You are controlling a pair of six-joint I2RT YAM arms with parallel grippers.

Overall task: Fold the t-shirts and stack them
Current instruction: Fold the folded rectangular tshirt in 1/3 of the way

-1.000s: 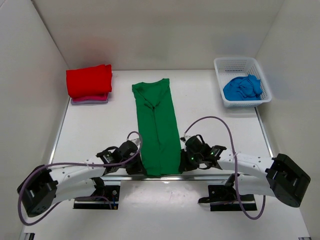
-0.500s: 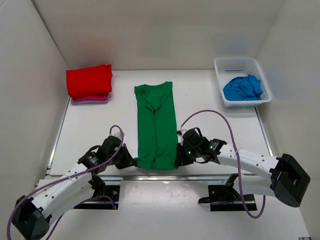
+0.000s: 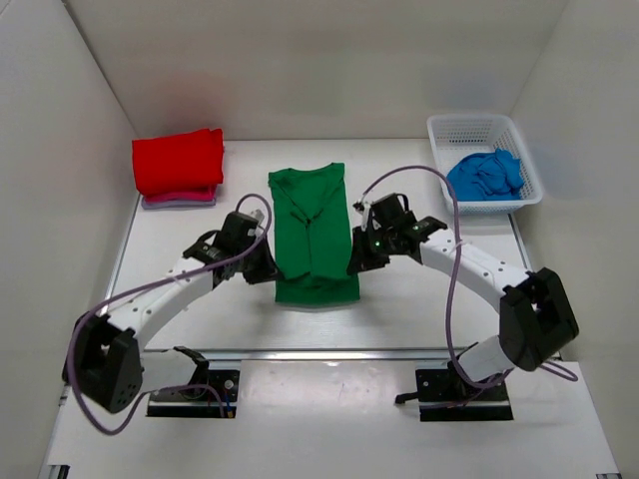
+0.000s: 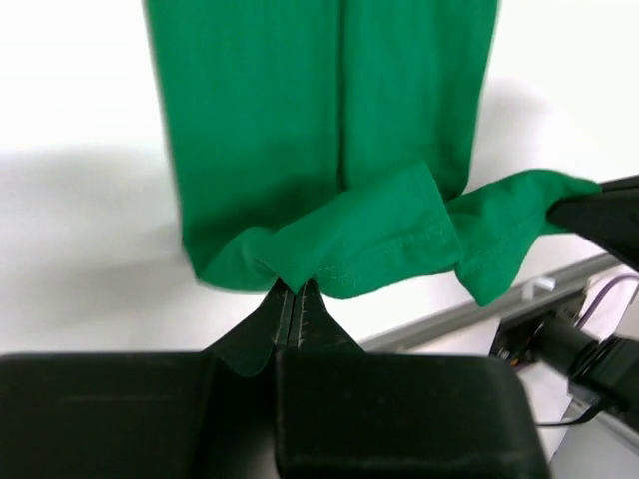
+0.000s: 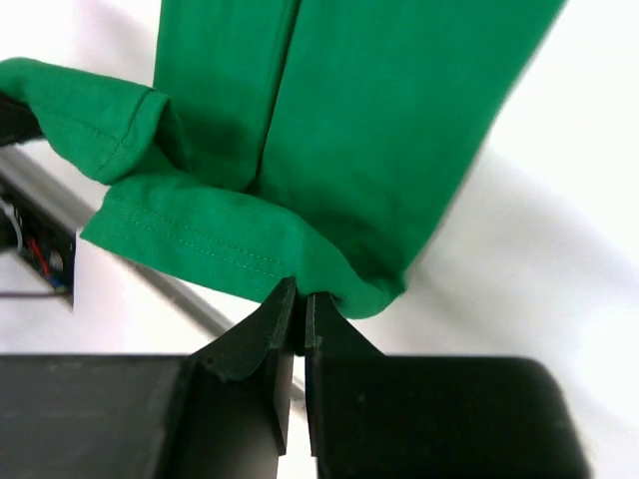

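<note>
Because a half fold needs hem brought to collar, the left gripper (image 4: 295,297) and right gripper (image 5: 297,299) each pinch a bottom corner of the green shirt (image 3: 312,215), raised over mid table (image 3: 200,215); its collar lies toward the far edge.

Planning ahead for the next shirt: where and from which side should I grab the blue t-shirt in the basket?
Best, probably: pinch a raised fold atop the blue t-shirt, coming straight down: it lies crumpled in a heap, and the basket walls block any sideways approach.
</note>
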